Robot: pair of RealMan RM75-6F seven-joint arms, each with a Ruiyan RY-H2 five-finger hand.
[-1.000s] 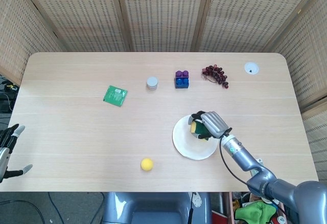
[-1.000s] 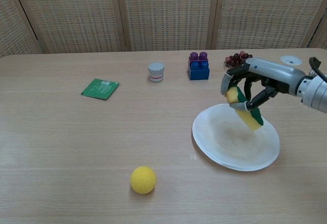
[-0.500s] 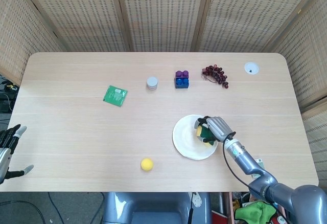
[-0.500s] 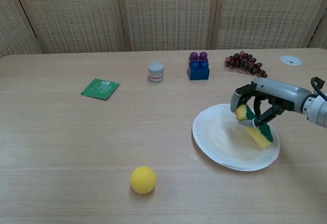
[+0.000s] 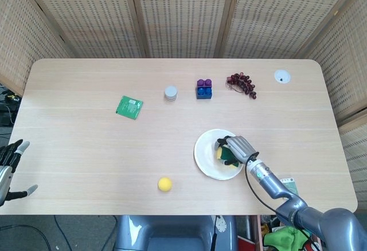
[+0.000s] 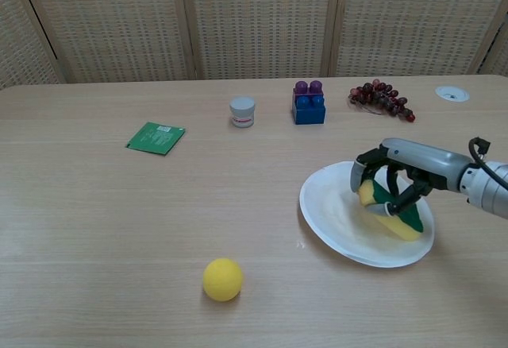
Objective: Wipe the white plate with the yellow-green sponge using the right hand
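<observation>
On the near-right part of the table [image 5: 86, 148], the right hand [image 6: 394, 181] grips the yellow-green sponge [image 6: 390, 214], which appears pressed against the white plate [image 6: 333, 213] toward its 3 o'clock side. To wipe well, it should probably keep the sponge flat with light, even downward pressure and sweep across the centre toward 9 o'clock — too hard a push could slide the plate. At the table's 8 o'clock edge the left hand [image 5: 10, 168] holds nothing, fingers apart.
</observation>
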